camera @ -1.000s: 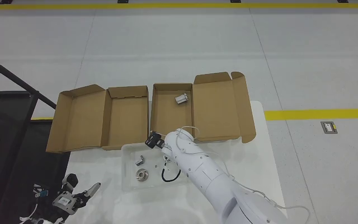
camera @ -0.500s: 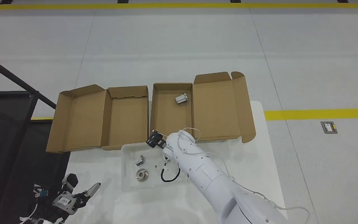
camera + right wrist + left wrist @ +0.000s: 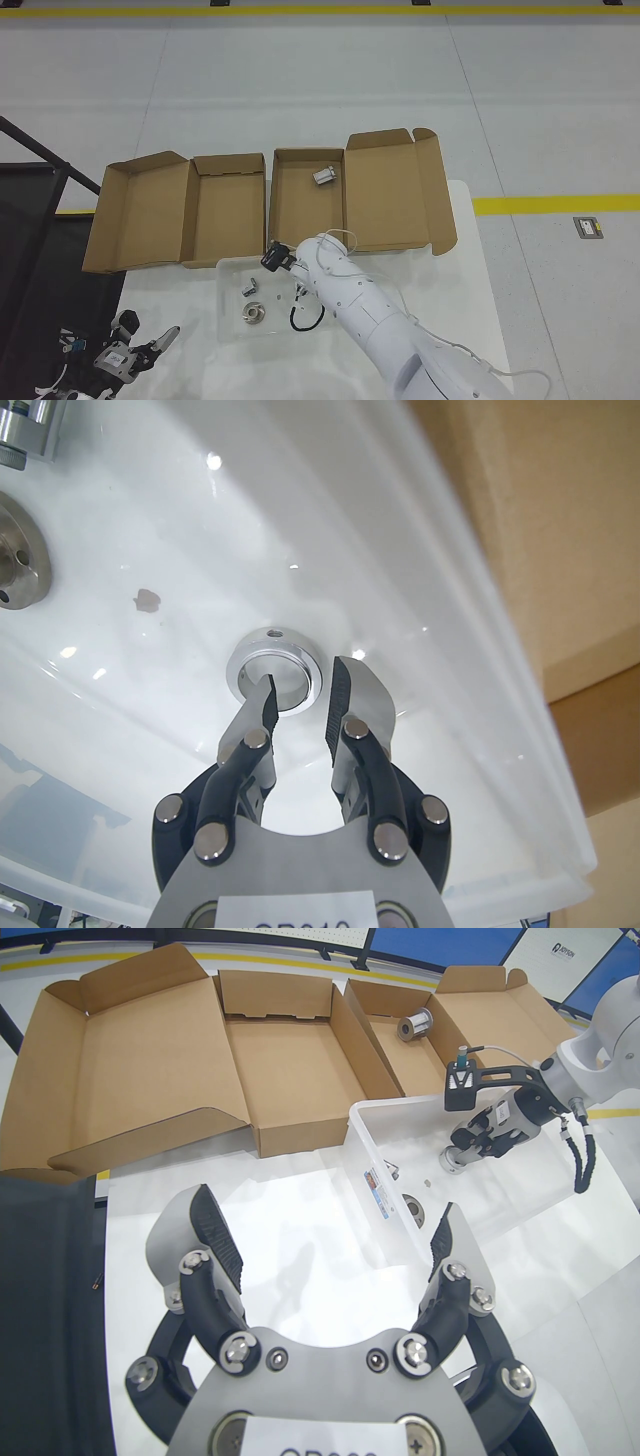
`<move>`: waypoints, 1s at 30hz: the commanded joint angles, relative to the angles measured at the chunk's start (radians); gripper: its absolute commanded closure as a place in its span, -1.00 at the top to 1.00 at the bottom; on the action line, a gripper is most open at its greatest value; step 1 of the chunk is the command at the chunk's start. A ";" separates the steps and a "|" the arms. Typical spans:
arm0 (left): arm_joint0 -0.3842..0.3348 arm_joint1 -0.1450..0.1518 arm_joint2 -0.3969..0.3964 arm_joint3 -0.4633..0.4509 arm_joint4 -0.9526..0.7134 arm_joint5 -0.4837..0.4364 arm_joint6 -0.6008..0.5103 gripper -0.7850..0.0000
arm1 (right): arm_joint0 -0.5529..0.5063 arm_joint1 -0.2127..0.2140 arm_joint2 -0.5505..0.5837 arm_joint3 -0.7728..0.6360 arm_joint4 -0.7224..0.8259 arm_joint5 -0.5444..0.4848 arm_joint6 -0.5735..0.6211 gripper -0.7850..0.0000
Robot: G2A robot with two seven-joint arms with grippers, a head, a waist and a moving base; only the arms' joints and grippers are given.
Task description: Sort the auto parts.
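Silver collar ring point(image 3: 272, 670) is lying on the floor of the clear bin point(image 3: 492, 635), near the wall facing the cardboard box point(image 3: 550, 500). Right pincer point(image 3: 304, 685) is sitting lower in the bin than a second ago, partly open, one finger in the bore and one outside the rim, gripping nothing yet. The pick looks imminent. Left pincer point(image 3: 325, 1210) is hanging wide open, holding nothing, over the table point(image 3: 150, 1188). Sticker point(image 3: 380, 1193) on the bin wall: print unreadable. Pincer tags are cropped.
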 commanded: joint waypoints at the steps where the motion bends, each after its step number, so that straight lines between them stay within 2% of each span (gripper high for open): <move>1: 0.000 0.000 0.000 0.000 0.000 0.000 0.000 1.00 | 0.000 0.000 0.001 0.003 0.001 -0.002 0.003 -0.36; 3: 0.000 0.000 0.000 0.000 0.000 0.000 0.000 1.00 | 0.001 0.000 0.006 0.009 0.007 -0.001 0.012 -0.58; 6: 0.000 0.000 0.000 0.000 0.000 0.000 0.000 1.00 | 0.005 0.001 0.013 0.016 0.020 -0.011 0.018 -0.52; 8: 0.000 0.000 0.000 0.000 0.000 0.000 0.000 1.00 | 0.006 0.002 0.015 0.018 0.020 -0.016 0.020 -0.59; 9: 0.000 0.000 0.000 0.000 0.000 0.000 0.000 1.00 | 0.005 0.003 0.016 0.018 0.021 -0.017 0.020 -0.87; 10: 0.000 0.000 0.000 0.000 0.000 0.000 0.000 1.00 | 0.006 0.003 0.016 0.017 0.021 -0.017 0.021 -1.00; 16: 0.000 0.000 0.000 0.000 0.000 0.000 0.000 1.00 | 0.008 0.006 0.018 0.007 0.017 -0.039 -0.003 -1.00; 21: 0.000 0.000 0.000 0.000 0.000 0.000 0.000 1.00 | 0.009 0.006 0.010 -0.028 -0.004 -0.114 -0.056 -1.00; 30: 0.000 0.000 0.000 0.000 0.000 0.000 0.000 1.00 | 0.003 -0.003 -0.019 -0.148 -0.073 -0.146 -0.115 -1.00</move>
